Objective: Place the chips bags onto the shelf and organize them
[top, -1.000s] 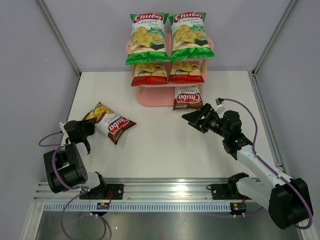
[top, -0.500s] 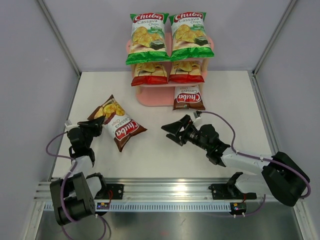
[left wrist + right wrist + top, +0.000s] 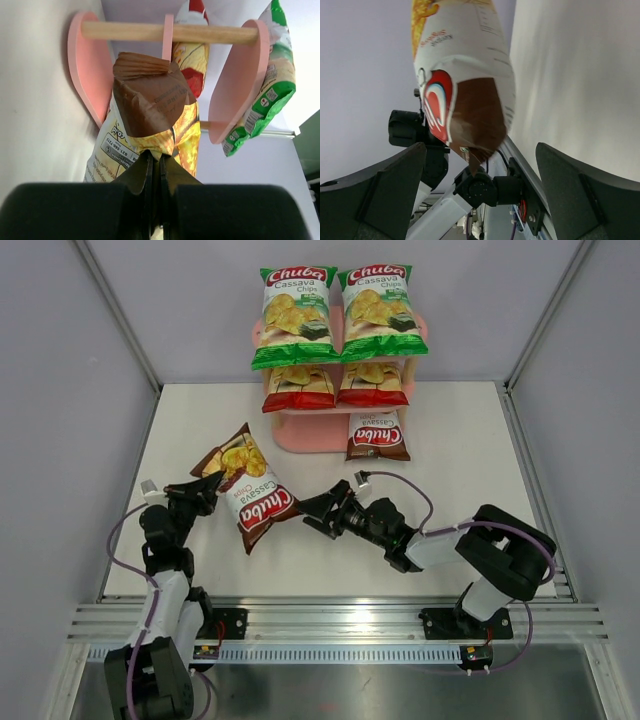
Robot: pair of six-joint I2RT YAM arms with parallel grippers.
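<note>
My left gripper [image 3: 207, 490] is shut on the edge of a dark brown chips bag [image 3: 250, 498] and holds it up over the table's left-middle; the left wrist view shows the jaws [image 3: 160, 157] pinching the bag [image 3: 150, 100]. My right gripper [image 3: 315, 512] is wide open just right of that bag; in the right wrist view the bag [image 3: 465, 100] hangs ahead of the spread fingers [image 3: 385, 195]. The pink shelf [image 3: 300, 435] holds two green bags [image 3: 295, 315] on top, two red bags [image 3: 298, 385] in the middle, and a second brown bag [image 3: 377, 435] at the bottom right.
The white table [image 3: 450, 450] is enclosed by pale walls on three sides. A metal rail [image 3: 330, 620] with both arm bases runs along the near edge. The shelf's bottom left slot [image 3: 310, 435] holds no bag.
The left gripper has carried the brown bag up and to the right, toward the table's middle. The right gripper has swung left from beside the shelf to just beside the bag.
</note>
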